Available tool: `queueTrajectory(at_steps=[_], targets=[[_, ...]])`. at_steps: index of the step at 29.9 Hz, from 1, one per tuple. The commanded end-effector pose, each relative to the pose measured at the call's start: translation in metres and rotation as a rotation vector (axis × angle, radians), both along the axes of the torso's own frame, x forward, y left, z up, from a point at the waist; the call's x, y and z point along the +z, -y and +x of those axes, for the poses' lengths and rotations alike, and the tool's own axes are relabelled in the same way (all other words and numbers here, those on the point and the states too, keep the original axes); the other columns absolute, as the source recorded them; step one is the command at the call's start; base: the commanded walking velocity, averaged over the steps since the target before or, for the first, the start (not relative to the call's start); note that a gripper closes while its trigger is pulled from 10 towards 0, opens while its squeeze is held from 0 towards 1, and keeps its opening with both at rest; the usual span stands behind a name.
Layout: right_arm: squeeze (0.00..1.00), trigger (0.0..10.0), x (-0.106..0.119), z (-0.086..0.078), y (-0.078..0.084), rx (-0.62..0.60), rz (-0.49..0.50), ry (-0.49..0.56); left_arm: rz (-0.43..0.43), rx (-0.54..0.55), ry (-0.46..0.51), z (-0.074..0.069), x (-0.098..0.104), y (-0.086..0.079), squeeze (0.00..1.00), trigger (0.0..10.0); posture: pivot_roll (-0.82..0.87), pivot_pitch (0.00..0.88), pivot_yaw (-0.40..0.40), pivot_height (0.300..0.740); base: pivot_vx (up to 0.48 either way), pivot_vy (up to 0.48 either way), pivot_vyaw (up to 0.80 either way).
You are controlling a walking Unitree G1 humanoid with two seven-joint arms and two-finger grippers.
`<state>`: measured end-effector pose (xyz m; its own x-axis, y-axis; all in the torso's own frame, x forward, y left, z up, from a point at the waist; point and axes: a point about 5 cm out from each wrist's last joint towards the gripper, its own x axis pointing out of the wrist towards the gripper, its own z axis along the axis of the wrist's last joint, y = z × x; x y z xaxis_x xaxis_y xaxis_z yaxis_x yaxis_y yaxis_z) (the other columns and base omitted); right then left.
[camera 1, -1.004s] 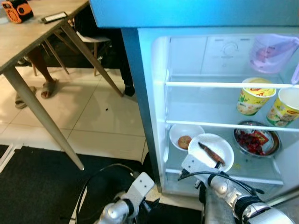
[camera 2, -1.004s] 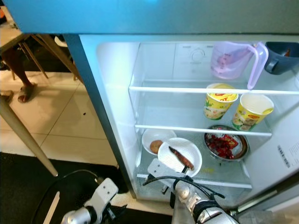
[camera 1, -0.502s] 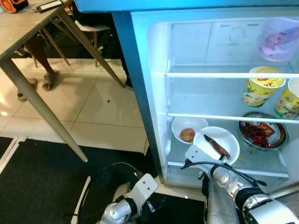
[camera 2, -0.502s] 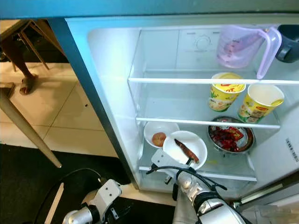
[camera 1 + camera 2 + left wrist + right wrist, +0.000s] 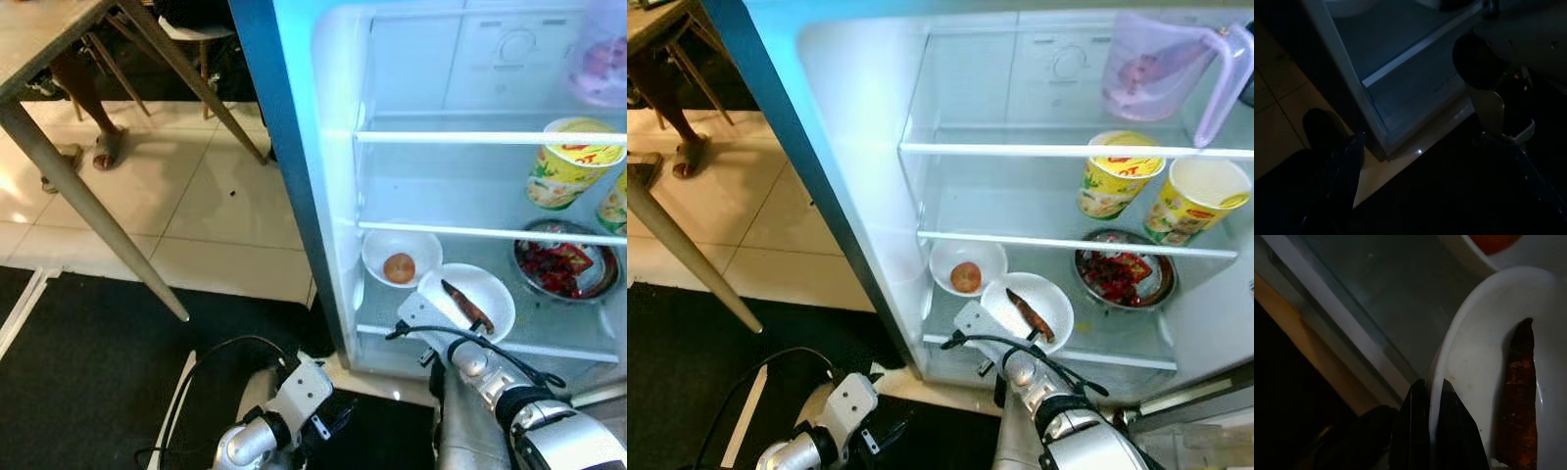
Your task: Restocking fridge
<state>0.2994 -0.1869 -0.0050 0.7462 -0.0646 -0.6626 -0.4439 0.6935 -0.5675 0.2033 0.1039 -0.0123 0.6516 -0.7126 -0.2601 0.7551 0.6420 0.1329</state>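
A white plate [image 5: 498, 294] carrying a dark brown strip of food [image 5: 1030, 314] sits at the front of the open fridge's bottom glass shelf [image 5: 549, 328]. My right gripper [image 5: 1430, 384] is shut on the plate's near rim, with one finger above the rim and one below. The same plate [image 5: 1481, 347] and food strip [image 5: 1520, 396] appear close up in the right wrist view. My left gripper [image 5: 1435, 186] hangs low by the fridge's base with its fingers spread wide, holding nothing.
Beside the plate sits a small white bowl [image 5: 377, 259] holding a round orange item. A metal bowl [image 5: 529, 284] of red packets is to the right. Two yellow cups [image 5: 1115, 174] and a purple pitcher [image 5: 1161, 64] stand on higher shelves. A wooden table leg [image 5: 88, 211] and a person's sandalled foot [image 5: 106, 147] are on the left.
The whole picture has shifted, so the camera has moved nearer the fridge. The plate stays in my right gripper on the bottom shelf, a little closer to the metal bowl.
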Motion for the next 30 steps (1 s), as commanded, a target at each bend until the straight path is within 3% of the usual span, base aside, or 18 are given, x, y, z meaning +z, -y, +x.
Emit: queueTrajectory(at_steps=[1,15,30], targets=[[0.0,10.0,0.001,0.001,0.0,-0.018,0.018,-0.006,0.0,0.005,-0.022,-0.006,-0.001,-0.003,0.0,10.0,0.14,0.301,0.119,0.486,0.0,0.0,0.0],[0.0,10.0,0.022,0.02,0.002,-0.023,0.013,0.09,-0.023,-0.008,0.006,-0.02,0.013,0.001,0.0,10.0,0.19,0.366,0.136,0.486,0.0,0.0,0.0],[0.0,10.0,0.064,0.054,0.002,0.012,-0.033,0.233,-0.005,0.01,0.012,-0.026,0.029,-0.007,0.0,10.0,0.23,0.392,0.145,0.486,0.0,0.0,0.0]])
